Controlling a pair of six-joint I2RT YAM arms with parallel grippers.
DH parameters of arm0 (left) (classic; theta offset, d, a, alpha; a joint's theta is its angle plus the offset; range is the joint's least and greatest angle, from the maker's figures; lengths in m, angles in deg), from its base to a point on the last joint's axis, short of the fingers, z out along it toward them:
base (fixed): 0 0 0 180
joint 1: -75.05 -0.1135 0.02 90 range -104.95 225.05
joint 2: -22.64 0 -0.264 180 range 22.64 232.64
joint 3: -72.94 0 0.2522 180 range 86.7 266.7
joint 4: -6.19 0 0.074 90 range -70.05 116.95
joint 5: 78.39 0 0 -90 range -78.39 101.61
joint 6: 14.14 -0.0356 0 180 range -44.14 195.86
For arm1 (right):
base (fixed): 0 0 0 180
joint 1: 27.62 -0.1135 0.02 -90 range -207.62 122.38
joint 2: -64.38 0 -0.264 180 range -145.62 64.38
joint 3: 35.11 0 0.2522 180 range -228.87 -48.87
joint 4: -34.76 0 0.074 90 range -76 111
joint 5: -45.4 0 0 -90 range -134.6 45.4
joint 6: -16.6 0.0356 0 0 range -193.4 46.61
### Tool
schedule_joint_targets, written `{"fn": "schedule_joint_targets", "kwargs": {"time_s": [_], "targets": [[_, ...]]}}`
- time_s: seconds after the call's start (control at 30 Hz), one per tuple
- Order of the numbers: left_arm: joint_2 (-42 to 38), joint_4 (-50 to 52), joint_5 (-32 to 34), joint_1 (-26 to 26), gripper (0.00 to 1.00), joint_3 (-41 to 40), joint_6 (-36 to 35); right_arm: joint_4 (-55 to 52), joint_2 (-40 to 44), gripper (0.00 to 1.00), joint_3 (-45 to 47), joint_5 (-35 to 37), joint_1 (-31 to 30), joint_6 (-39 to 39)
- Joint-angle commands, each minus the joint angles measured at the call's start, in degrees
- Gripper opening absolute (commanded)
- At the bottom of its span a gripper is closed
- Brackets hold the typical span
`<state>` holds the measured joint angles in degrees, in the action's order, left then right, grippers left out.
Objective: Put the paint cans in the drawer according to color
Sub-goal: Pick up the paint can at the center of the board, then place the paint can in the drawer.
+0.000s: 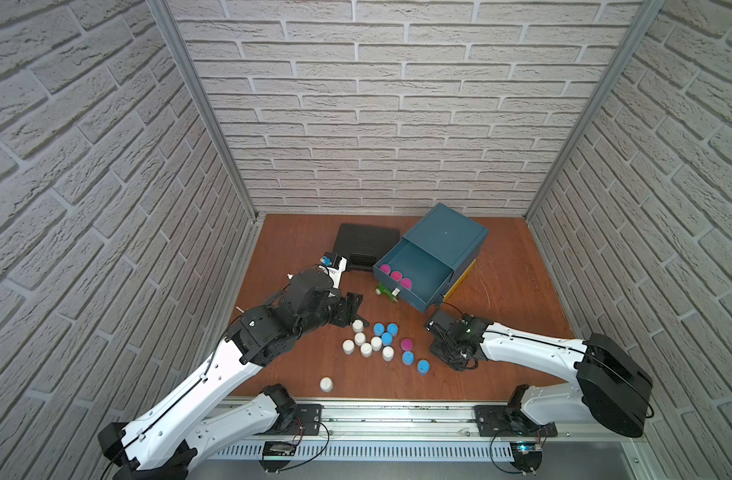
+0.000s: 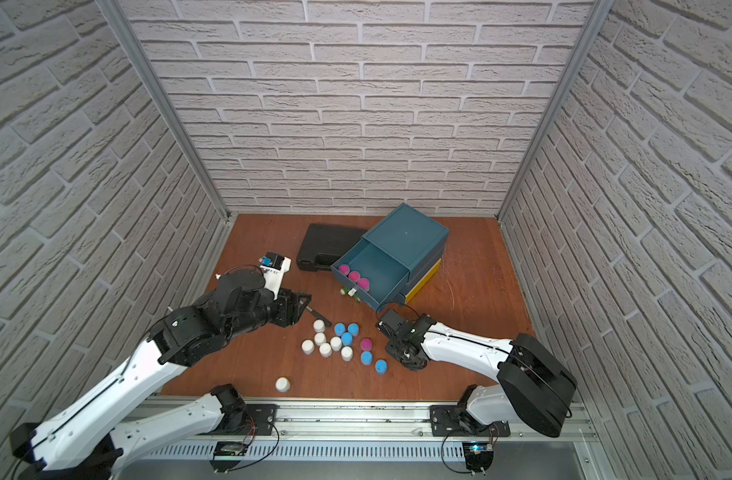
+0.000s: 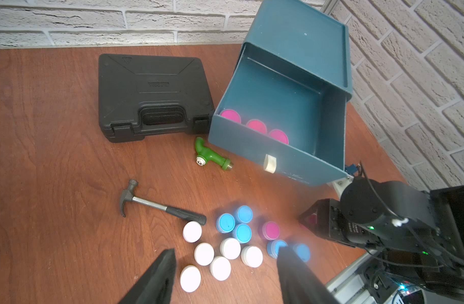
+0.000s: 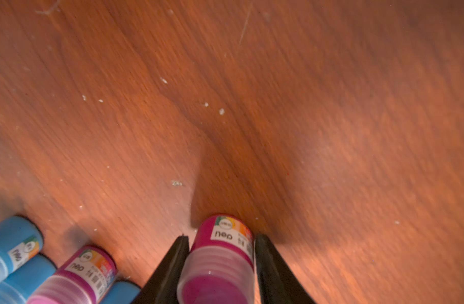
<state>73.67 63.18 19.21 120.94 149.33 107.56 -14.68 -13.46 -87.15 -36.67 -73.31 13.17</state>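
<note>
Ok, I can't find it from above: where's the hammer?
In the left wrist view the hammer lies flat between the black tool case and the white paint cans, handle end beside one; from above the left gripper covers most of it.

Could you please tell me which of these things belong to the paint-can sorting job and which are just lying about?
Job: white cans, blue cans, magenta cans, teal drawer, right pincer gripping a magenta can.
Lying about: hammer, black case, green toy.

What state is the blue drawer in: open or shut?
Open: the drawer is pulled out of its cabinet, with three pink paint cans visible inside.
</note>
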Motion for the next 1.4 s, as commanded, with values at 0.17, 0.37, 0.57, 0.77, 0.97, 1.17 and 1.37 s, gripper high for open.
{"fn": "schedule_joint_targets", "kwargs": {"time_s": [0.17,0.37,0.57,0.77,0.97,1.17,1.37], "targets": [[-0.1,-2.6,0.1,0.2,0.66,-0.2,-0.1,-9.6,0.3,0.16,-5.2,2.8,0.4,-2.9],[-0.4,-2.4,0.2,0.2,0.66,-0.4,0.1,-23.2,6.2,0.02,-17.7,11.1,0.4,-12.0],[0.1,-2.9,0.2,0.2,0.66,-0.4,0.0,-30.4,9.0,0.02,-35.0,18.1,0.5,-28.1],[1.2,-3.3,0.0,0.2,0.66,0.4,-0.5,-33.2,-1.0,0.02,-55.9,12.4,2.7,-45.0],[1.9,-3.9,0.5,0.2,0.66,1.0,-1.0,-39.8,-14.7,0.02,-71.5,-0.5,7.6,-53.5],[2.6,-4.2,1.2,0.3,0.66,2.0,-1.6,-47.2,-23.6,0.02,-79.0,-5.0,9.8,-56.1],[2.3,-4.3,1.7,0.3,0.66,1.8,-1.6,-49.0,-27.3,0.02,-79.3,-7.0,10.2,-57.5]]}}
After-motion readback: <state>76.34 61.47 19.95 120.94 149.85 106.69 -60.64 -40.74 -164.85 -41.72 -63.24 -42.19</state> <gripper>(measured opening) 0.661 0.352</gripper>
